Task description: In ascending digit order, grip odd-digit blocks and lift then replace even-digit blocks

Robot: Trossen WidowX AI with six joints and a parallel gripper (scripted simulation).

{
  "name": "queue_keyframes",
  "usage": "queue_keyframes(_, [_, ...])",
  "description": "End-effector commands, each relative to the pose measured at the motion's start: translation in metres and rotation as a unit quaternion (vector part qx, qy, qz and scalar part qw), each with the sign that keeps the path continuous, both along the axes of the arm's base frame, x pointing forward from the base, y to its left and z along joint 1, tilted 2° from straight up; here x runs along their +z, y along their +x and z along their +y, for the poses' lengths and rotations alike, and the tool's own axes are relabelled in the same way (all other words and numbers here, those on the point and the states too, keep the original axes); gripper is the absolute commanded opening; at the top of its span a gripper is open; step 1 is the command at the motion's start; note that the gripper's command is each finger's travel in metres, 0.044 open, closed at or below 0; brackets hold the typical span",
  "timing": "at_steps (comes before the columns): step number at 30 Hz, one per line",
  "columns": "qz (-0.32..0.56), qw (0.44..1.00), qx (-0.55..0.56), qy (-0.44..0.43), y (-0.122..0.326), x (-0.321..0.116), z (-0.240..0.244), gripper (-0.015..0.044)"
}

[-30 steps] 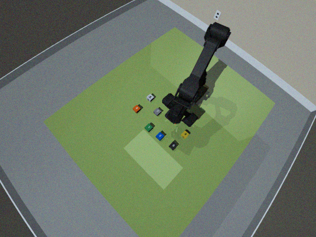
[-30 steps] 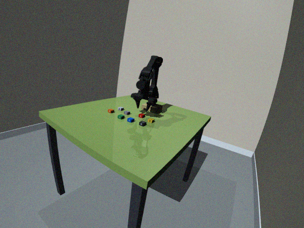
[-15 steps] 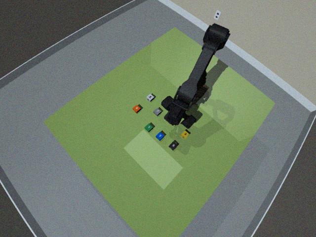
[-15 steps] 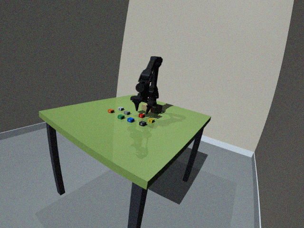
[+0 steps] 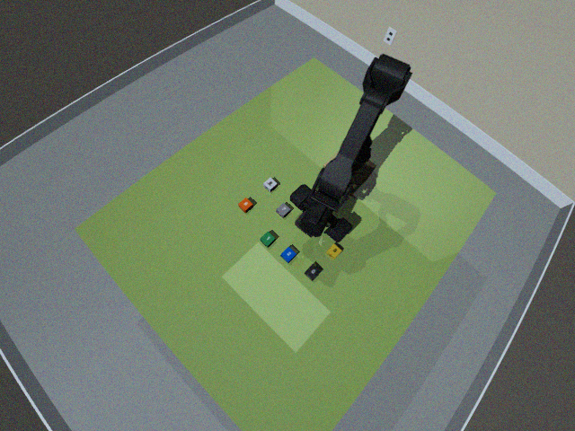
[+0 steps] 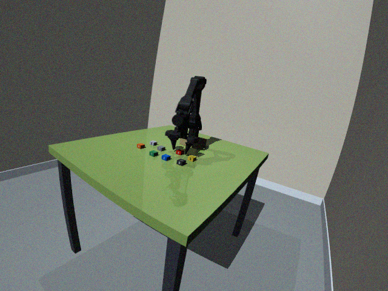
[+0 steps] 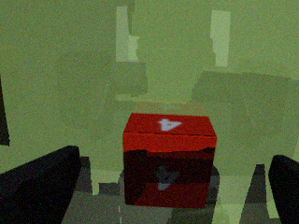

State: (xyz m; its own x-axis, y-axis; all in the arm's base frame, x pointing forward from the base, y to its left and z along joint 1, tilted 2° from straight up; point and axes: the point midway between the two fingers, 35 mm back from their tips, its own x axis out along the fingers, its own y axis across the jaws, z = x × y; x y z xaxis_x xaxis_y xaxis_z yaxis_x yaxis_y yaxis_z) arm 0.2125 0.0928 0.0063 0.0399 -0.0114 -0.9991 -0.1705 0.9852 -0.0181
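Observation:
The red block (image 6: 179, 152) (image 7: 170, 144) shows a 4 and stands on the table; the arm hides it in the top view. My gripper (image 6: 180, 151) (image 7: 177, 163) is open and low, its fingers apart on either side of the red block, not touching it. The yellow block (image 5: 334, 250) (image 6: 191, 158), black block (image 5: 313, 271) (image 6: 180, 162), blue block (image 5: 289, 253) (image 6: 165, 157), green block (image 5: 268, 238) (image 6: 153, 153), grey block (image 5: 284, 209) (image 6: 160, 148), white block (image 5: 270, 184) (image 6: 153, 143) and orange block (image 5: 245, 204) (image 6: 140, 145) stand apart; their digits are too small to read surely.
The green table (image 5: 185, 185) (image 6: 125, 181) bears all the blocks. The yellow block is near the gripper's right side in the top view, the grey block near its left. A tan base piece (image 6: 182, 142) shows partly behind the gripper.

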Motion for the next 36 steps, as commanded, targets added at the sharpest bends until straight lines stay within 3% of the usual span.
queue_keyframes(1, [0.005, 1.000, 0.002, -0.003, -0.003, -0.004, -0.002, 0.0295])
queue_keyframes(8, [0.005, 1.000, 0.002, -0.003, -0.003, -0.004, -0.002, 0.0120])
queue_keyframes(36, [0.005, 1.000, 0.002, -0.003, -0.004, 0.011, -0.002, 0.0120])
